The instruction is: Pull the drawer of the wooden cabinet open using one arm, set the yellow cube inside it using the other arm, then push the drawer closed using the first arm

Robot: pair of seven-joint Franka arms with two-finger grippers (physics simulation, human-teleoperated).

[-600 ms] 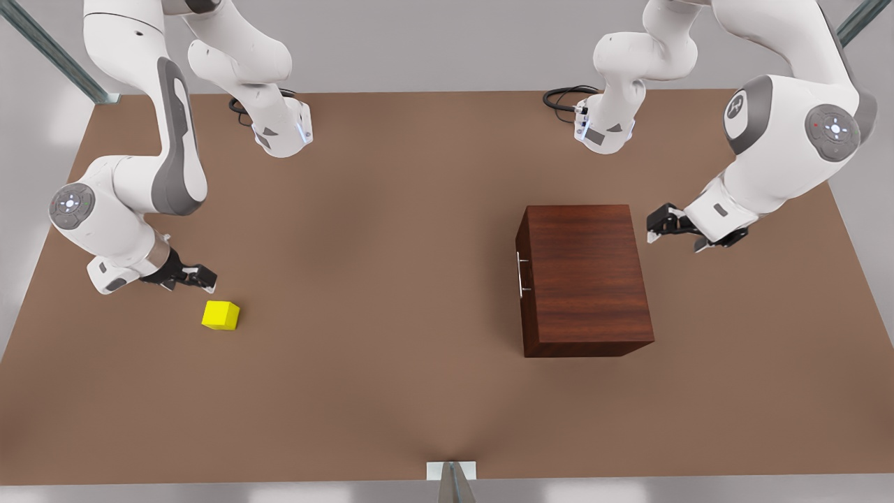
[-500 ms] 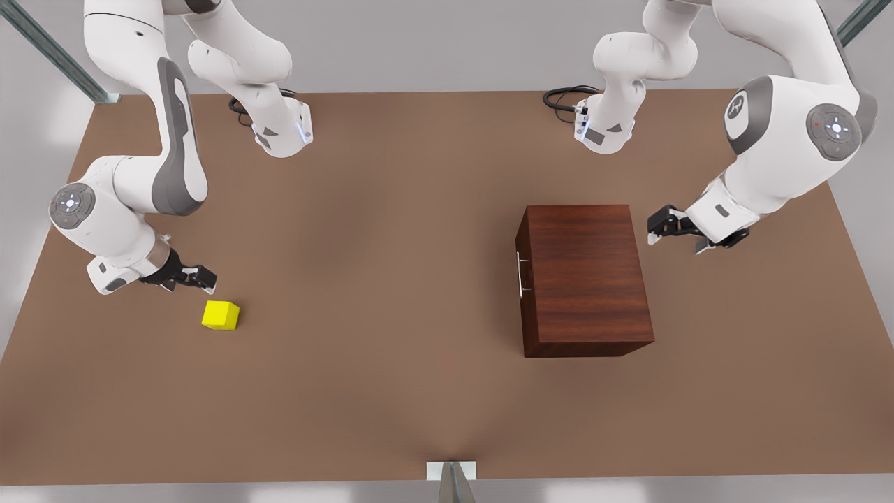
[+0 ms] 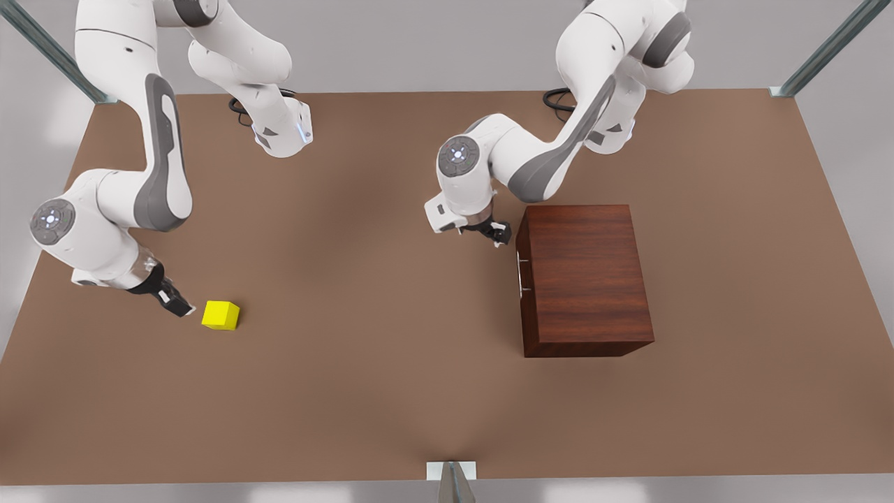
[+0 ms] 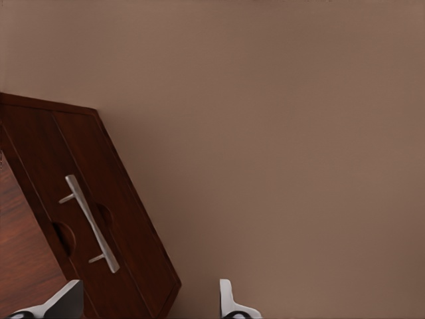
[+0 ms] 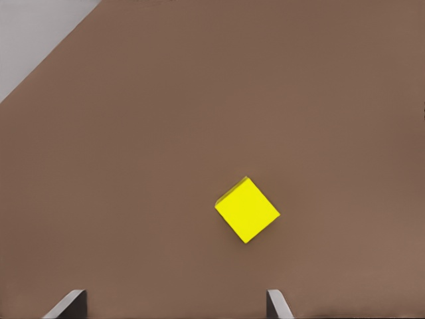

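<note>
Drawer (image 4: 99,219) shut; yellow cube (image 3: 221,315) apart, tabletop.

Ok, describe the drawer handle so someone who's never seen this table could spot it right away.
Find the cabinet, the big dark wooden box on the brown table, toward the front view's right. On its side facing the front view's left sits the handle, a thin silver bar on two short posts. It is the only shiny metal piece on the dark wood, and the left hand is close to that face.
</note>
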